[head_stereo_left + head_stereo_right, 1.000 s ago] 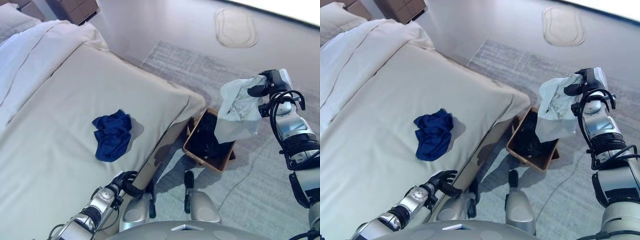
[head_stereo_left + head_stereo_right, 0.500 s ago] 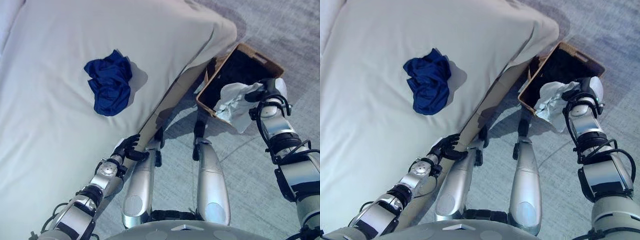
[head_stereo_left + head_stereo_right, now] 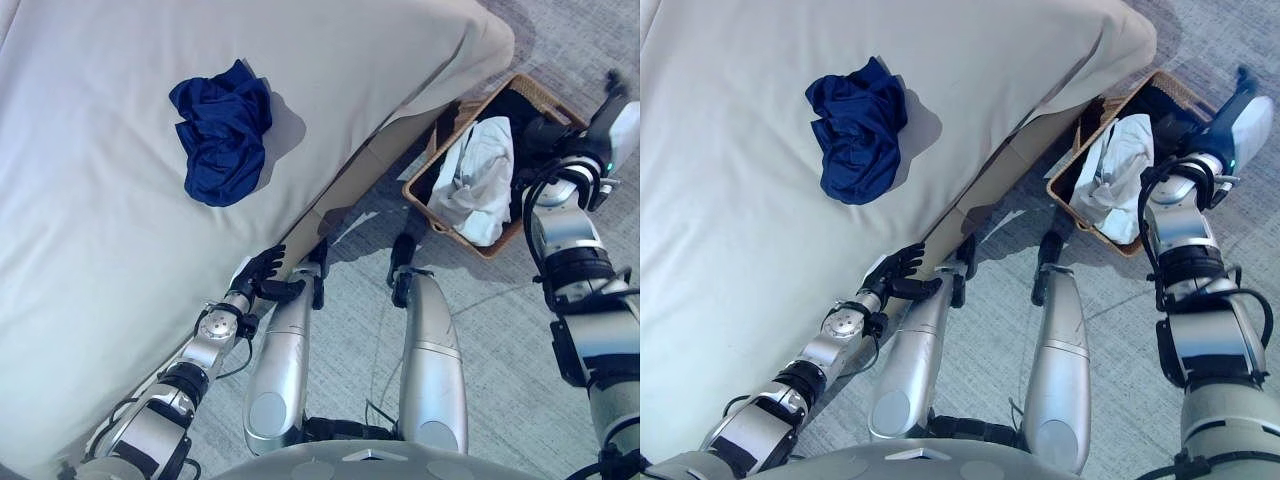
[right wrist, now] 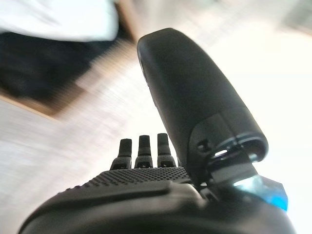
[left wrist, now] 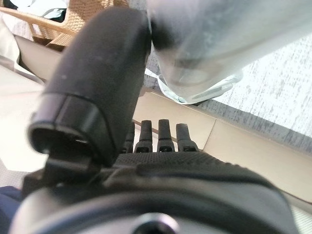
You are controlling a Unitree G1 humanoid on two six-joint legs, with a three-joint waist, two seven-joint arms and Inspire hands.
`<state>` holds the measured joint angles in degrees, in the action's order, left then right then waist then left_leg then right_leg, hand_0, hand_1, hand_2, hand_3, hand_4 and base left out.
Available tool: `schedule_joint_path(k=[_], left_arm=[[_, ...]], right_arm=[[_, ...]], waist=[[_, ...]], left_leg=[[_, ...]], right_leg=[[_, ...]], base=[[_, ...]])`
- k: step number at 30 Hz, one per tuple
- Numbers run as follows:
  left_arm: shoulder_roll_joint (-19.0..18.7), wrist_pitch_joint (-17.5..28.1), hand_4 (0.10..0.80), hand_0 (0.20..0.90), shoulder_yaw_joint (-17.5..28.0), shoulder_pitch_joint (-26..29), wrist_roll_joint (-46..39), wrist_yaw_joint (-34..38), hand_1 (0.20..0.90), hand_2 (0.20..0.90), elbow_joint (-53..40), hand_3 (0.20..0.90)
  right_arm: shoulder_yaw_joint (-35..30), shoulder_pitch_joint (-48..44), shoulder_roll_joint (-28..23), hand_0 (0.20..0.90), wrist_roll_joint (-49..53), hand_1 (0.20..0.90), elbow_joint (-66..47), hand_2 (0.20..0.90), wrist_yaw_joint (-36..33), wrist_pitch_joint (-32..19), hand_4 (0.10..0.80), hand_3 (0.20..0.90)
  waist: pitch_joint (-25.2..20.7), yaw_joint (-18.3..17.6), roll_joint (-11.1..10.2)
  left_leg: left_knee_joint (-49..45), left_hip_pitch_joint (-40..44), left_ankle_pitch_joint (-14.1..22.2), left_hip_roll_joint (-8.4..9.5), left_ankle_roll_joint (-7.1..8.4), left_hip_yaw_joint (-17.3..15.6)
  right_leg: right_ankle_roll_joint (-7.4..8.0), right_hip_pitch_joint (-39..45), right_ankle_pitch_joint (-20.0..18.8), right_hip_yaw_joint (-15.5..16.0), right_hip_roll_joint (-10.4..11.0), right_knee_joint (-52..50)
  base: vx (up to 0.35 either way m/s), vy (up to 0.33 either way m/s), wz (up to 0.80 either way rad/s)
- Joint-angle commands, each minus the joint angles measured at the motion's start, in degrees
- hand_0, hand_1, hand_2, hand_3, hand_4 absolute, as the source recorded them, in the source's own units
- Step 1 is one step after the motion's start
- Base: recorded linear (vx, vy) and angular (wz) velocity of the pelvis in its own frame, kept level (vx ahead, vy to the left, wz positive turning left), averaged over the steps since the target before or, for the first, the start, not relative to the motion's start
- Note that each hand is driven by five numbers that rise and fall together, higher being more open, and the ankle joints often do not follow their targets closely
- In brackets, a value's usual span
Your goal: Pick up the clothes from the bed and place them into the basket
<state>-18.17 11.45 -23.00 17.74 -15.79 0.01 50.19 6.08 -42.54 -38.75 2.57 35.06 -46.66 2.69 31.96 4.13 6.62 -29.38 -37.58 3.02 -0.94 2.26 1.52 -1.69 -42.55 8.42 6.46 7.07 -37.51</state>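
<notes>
Now released: white garment (image 3: 478, 178) lies in the basket (image 3: 493, 249).
Right hand (image 3: 1240, 120) has opened empty; blue garment (image 3: 222, 132) remains on the bed (image 3: 90, 250).

Cream bed (image 3: 120, 250) with crumpled blue garment (image 3: 222, 130); basket (image 3: 478, 243) on grey carpet (image 3: 500, 330).

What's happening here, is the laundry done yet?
Not yet. A white garment now lies in the wicker basket on the floor beside the bed. The right hand is open above the basket's far side and holds nothing. A blue garment is left crumpled on the bed. The left hand hangs empty at the bed's edge, fingers relaxed.
</notes>
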Motion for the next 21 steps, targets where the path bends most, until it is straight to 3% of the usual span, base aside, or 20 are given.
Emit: schedule_joint_path(k=[1,4,9,16,21], left_arm=[[-1.1,0.6,0.8,0.9,0.7,-9.0,1.0,0.6,0.9,0.9,1.7,0.9],[-0.5,0.0,0.8,0.9,1.9,-8.8,1.3,0.6,0.9,0.9,2.6,0.9],[-0.1,-1.7,0.8,0.9,4.0,-8.3,1.8,0.3,0.9,0.9,3.6,0.9],[-0.4,-2.7,0.8,0.9,3.6,-9.3,0.1,-0.3,0.9,0.9,4.2,0.9],[-3.4,-4.7,0.8,0.9,4.4,-8.4,-2.8,-0.5,0.9,0.9,4.4,0.9]], right_arm=[[-4.0,0.0,-2.3,0.9,-8.0,0.9,-11.5,0.9,-5.8,-5.9,0.8,0.9],[-3.5,0.3,-2.9,0.9,-12.6,0.9,-18.3,0.9,-2.7,-5.3,0.8,0.9],[4.0,-1.3,-5.4,0.9,-18.0,0.9,-24.8,0.9,13.8,-3.8,0.8,0.9],[14.1,-7.1,-6.3,0.9,-28.3,0.9,-20.6,0.9,24.2,-2.3,0.8,0.9],[23.9,-18.5,-4.7,0.9,-30.0,0.9,-11.9,0.9,30.6,0.8,0.8,0.9]], waist=[[-2.2,-1.4,-1.0],[-2.2,-1.5,-2.3],[-3.2,-0.2,-4.5],[-6.5,3.3,-6.4],[-6.3,7.8,-9.5]], left_leg=[[3.5,4.1,0.7,2.42,-2.18,-0.6],[7.7,8.2,-0.8,2.26,-1.64,-0.7],[15.6,15.6,-3.6,2.39,-0.78,-0.3],[19.5,20.3,-3.9,2.87,-0.89,0.6],[17.4,19.2,-2.6,3.74,-1.81,1.4]], right_leg=[[0.33,8.1,0.3,0.1,-3.5,5.0],[1.15,12.1,-1.6,0.5,-3.1,10.1],[3.08,19.6,-5.6,3.0,-1.6,19.6],[4.69,26.1,-8.5,6.3,0.2,26.7],[6.07,27.7,-10.8,9.0,1.4,29.0]], base=[[0.031,0.117,0.03],[0.023,0.121,0.0],[-0.003,0.154,0.03],[0.048,0.163,0.24],[0.018,0.105,0.26]])
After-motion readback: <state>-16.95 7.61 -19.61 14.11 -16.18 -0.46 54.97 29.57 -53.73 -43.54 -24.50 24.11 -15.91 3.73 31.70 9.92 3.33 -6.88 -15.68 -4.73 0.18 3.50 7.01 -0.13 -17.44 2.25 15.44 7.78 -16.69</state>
